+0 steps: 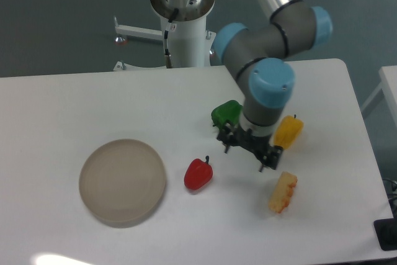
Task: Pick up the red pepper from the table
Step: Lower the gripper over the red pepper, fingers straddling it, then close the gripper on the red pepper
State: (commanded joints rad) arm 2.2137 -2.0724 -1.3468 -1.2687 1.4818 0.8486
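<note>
**Gripper hovering open to the right of the red pepper**

In the fixed camera view, you are looking down at the table (56,103), a white top with rounded corners. The red pepper (198,174) is sitting near the middle of the surface, slightly toward the front edge, its dark stem pointing up. Nothing is touching it.

Your gripper (246,149) is hanging just to the right of the red pepper and a little farther back. Its two fingers are spread apart with nothing between them. The arm (267,48) is reaching in from the back edge and bending down over the surface.

A green pepper (224,113) is lying behind the gripper, partly hidden by the wrist. A yellow pepper (288,131) is resting just right of the wrist. A yellow and orange food piece (283,192) is lying toward the front right corner. A round beige plate (122,182) is sitting left of the red pepper, near the front edge.
</note>
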